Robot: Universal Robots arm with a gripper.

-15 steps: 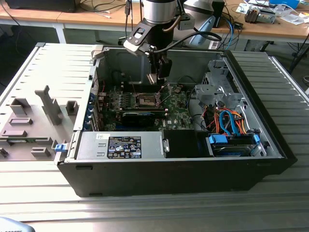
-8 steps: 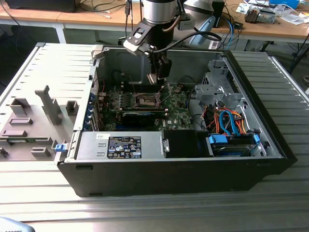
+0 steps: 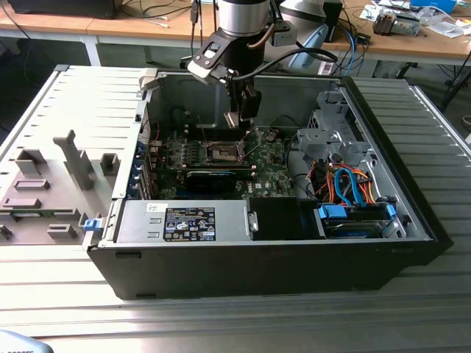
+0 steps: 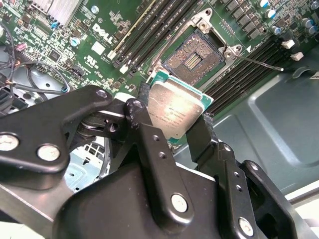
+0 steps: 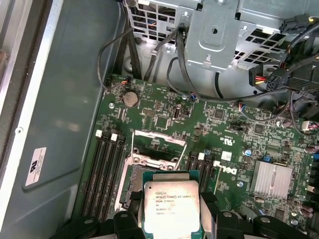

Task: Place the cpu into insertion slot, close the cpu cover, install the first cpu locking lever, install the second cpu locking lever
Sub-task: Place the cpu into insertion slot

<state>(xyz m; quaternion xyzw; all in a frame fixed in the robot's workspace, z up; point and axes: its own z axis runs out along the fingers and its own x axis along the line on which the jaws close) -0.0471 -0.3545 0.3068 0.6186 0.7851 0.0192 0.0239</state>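
My gripper [image 3: 234, 121] hangs inside the open computer case, shut on the cpu [image 4: 174, 110], a silver-topped square chip on a green carrier. The black fingers [image 4: 202, 134] pinch two opposite edges of the cpu [image 5: 171, 206]. The chip hovers well above the green motherboard [image 5: 224, 129], beside and partly over the insertion slot [image 4: 193, 59], whose brownish contact field lies bare. The cpu cover [image 5: 155, 138] stands swung up at the slot's far side. A thin locking lever [image 4: 259, 62] sticks out free beside the slot [image 3: 223, 152].
Black memory slots [image 5: 107, 169] flank the socket on both sides. A finned heatsink [image 5: 271, 178], cable bundles [image 5: 164, 55] and a metal drive cage [image 3: 335, 136] crowd the board's edges. The case walls [image 3: 272, 272] box in the arm. A grey fixture tray [image 3: 51, 184] lies on the exterior view's left.
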